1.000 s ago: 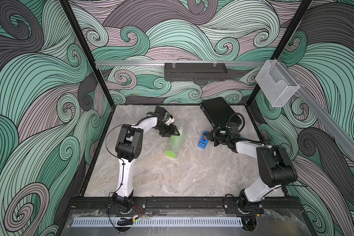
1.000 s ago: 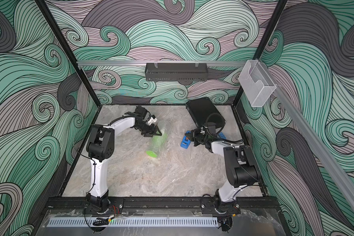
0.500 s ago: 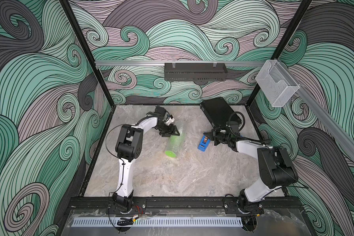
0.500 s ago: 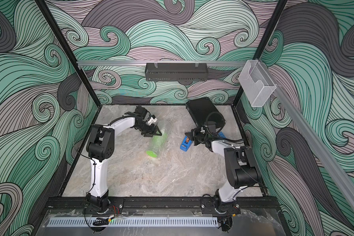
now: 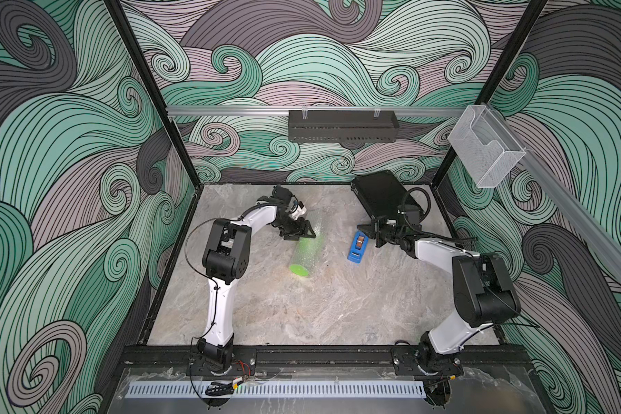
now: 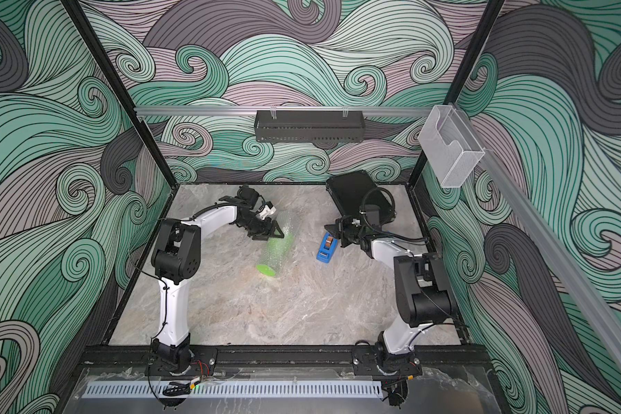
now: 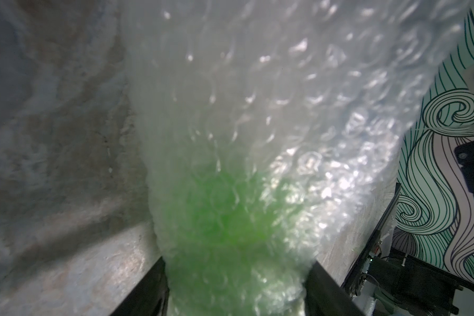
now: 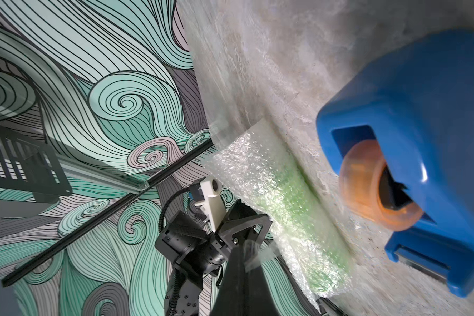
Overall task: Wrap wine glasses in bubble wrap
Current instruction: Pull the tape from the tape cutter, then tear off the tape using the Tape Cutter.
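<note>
The lime-green wine glass (image 5: 298, 269) lies on its side mid-table, rolled inside the bubble wrap (image 5: 306, 249); only one green end shows in both top views. My left gripper (image 5: 306, 236) clamps the far end of this roll. In the left wrist view its black fingers (image 7: 140, 290) press the bubble wrap (image 7: 257, 95) from both sides over the green glass (image 7: 225, 219). My right gripper (image 5: 365, 228) is shut beside the blue tape dispenser (image 5: 357, 247). In the right wrist view a short clear tape strip (image 8: 256, 251) is pinched at the tip of the right gripper (image 8: 244, 246).
A black flat tray (image 5: 380, 193) leans at the back right corner, just behind my right wrist. A black wire shelf (image 5: 343, 125) hangs on the back wall and a clear holder (image 5: 484, 150) on the right rail. Black frame rails edge the marble table (image 5: 302, 315).
My right gripper has shifted slightly by the tape dispenser, and the dispenser has moved a little. The left arm and the wrapped roll have stayed where they were.
</note>
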Motion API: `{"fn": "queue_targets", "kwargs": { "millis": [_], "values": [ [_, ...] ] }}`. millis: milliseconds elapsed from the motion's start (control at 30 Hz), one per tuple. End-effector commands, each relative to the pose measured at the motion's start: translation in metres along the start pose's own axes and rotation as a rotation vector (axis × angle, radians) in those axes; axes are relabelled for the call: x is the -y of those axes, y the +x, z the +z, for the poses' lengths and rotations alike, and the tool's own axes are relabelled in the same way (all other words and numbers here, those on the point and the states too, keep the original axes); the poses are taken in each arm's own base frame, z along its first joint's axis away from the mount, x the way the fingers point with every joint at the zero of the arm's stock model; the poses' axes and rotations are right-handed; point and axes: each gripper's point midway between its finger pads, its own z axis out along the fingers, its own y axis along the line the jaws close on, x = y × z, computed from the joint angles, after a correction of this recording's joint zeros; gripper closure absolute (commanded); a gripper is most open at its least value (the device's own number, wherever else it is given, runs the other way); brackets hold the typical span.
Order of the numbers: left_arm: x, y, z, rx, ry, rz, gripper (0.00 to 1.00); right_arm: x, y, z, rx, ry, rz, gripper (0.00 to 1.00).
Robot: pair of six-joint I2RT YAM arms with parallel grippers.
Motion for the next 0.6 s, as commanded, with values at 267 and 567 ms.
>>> {"fn": "queue_targets", "kwargs": {
  "millis": [267,567],
  "values": [
    [-0.047,0.060,0.037,-0.213,-0.184,-0.081,0.32,0.022,0.045,-0.009,-0.042,0.017,-0.053,1.00],
    [-0.044,0.059,0.035,-0.206,-0.182,-0.074,0.32,0.083,0.059,0.002,-0.034,0.100,-0.028,1.00]
  ]
}}
